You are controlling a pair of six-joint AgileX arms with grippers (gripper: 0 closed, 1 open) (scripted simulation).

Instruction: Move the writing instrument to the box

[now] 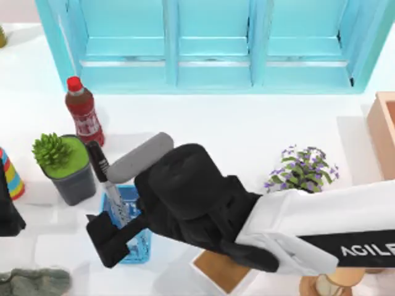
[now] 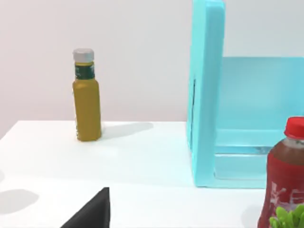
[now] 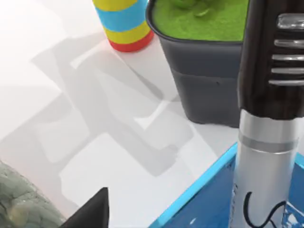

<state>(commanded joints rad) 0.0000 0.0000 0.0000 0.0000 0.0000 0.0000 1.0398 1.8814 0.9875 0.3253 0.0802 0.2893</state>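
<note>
The peach-tan box is seen at the table's right edge. The marker pen stands in the blue mesh basket beside the open right gripper; the left arm is parked at left.

the top camera is looking straight down on the table, with the blue shelf at twelve o'clock. the left wrist camera is facing level along the tabletop, sharing the red bottle with it. the right wrist camera is sitting close over the marker, sharing the green plant pot.
</note>
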